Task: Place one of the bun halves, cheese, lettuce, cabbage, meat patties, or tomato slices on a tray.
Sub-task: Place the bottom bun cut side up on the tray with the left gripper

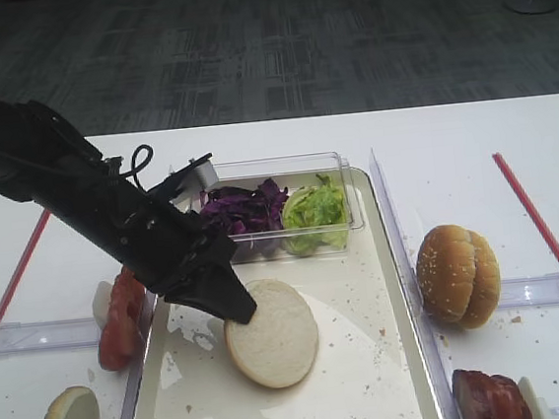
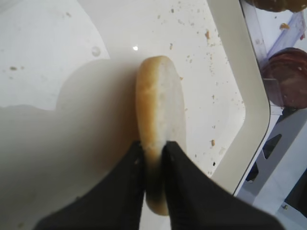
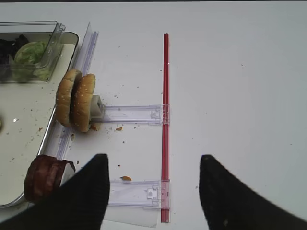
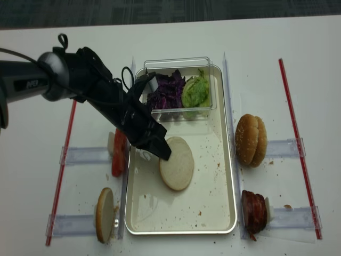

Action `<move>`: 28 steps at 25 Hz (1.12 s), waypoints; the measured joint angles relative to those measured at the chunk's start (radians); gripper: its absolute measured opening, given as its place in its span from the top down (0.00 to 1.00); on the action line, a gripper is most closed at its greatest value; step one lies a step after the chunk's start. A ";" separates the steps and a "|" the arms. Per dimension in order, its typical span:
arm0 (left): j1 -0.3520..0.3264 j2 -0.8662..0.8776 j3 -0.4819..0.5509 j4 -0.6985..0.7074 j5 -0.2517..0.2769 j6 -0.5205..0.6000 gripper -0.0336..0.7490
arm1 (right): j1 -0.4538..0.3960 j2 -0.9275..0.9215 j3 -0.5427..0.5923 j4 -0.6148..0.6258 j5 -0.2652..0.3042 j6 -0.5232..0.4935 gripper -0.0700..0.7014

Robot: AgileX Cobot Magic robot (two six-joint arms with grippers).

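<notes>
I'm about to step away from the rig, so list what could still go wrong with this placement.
1. The left gripper pinches the bun half by its edge; withdrawing before opening fully could drag or flip it on the tray.
2. The arm passes close to the clear plastic box holding cabbage and lettuce; lifting away could nudge it.

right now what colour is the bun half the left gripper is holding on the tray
Pale cream face with a tan crust edge, the bun half shows best in the left wrist view.
</notes>
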 joint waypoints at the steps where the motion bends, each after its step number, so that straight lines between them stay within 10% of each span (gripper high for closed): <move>1: 0.000 0.000 0.000 0.002 0.000 0.000 0.83 | 0.000 0.000 0.000 0.000 0.000 0.000 0.33; 15: 0.000 0.000 0.000 0.085 -0.014 -0.033 0.69 | 0.000 0.000 0.000 0.000 0.000 0.000 0.33; 28: 0.000 0.000 0.000 0.085 -0.018 -0.033 0.37 | 0.000 0.000 0.000 0.000 0.000 0.000 0.33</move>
